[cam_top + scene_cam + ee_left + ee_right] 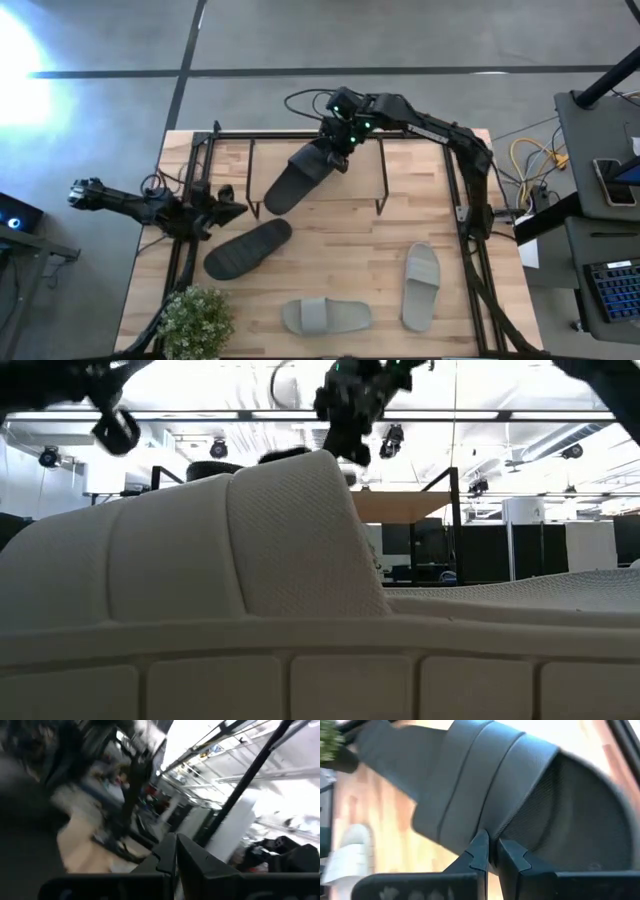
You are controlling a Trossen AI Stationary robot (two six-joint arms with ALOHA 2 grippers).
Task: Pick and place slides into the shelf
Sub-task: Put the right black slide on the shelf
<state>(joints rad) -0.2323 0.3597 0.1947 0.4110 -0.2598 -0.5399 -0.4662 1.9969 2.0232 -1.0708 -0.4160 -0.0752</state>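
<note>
The right gripper (337,152) is pinching 1 black slide (297,178) by its strap above the shelf (310,150), its long axis slanting toward the left gripper (228,211), which is moving closed and empty at the table's left edge.

No readable text, labels, brands or numbers appear in any view, except the "TROSSEN" label on the right arm. The slides and shelf show no legible markings.

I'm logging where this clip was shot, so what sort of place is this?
Probably a robotics lab in an open-plan office: a grey concrete floor around the wooden table, a side desk with a keyboard, and ceiling strip lights over rows of workstations behind.
</note>
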